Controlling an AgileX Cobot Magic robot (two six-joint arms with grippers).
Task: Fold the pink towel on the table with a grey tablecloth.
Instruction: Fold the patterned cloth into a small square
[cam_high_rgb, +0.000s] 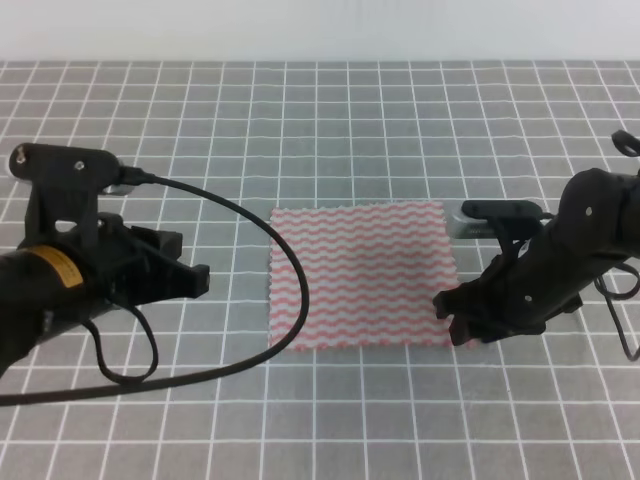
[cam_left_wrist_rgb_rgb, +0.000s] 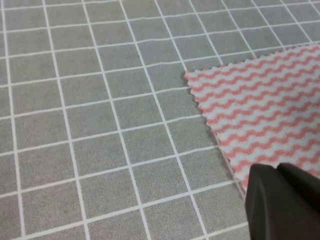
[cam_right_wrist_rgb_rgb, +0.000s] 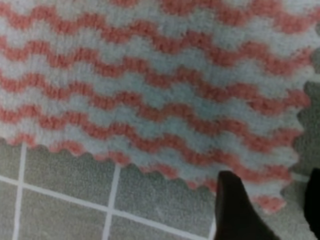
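— Where's the pink towel (cam_high_rgb: 362, 276)?
— Flat on the table (cam_high_rgb: 330, 110), centre.
— End effectors?
— Right end effector (cam_high_rgb: 455, 318) parted at its near-right corner (gripping nothing); left end effector (cam_high_rgb: 190, 280) beside it, I can't tell.

no readable text, yellow label (cam_high_rgb: 62, 268) illegible

High camera looks down from the front over the whole bench (cam_high_rgb: 330, 110), both arms in shot. Left wrist view sits low, angled across the grid toward the pink towel (cam_left_wrist_rgb_rgb: 265, 110), catching its corner. Right wrist view is pressed in close on the same towel's zigzag edge
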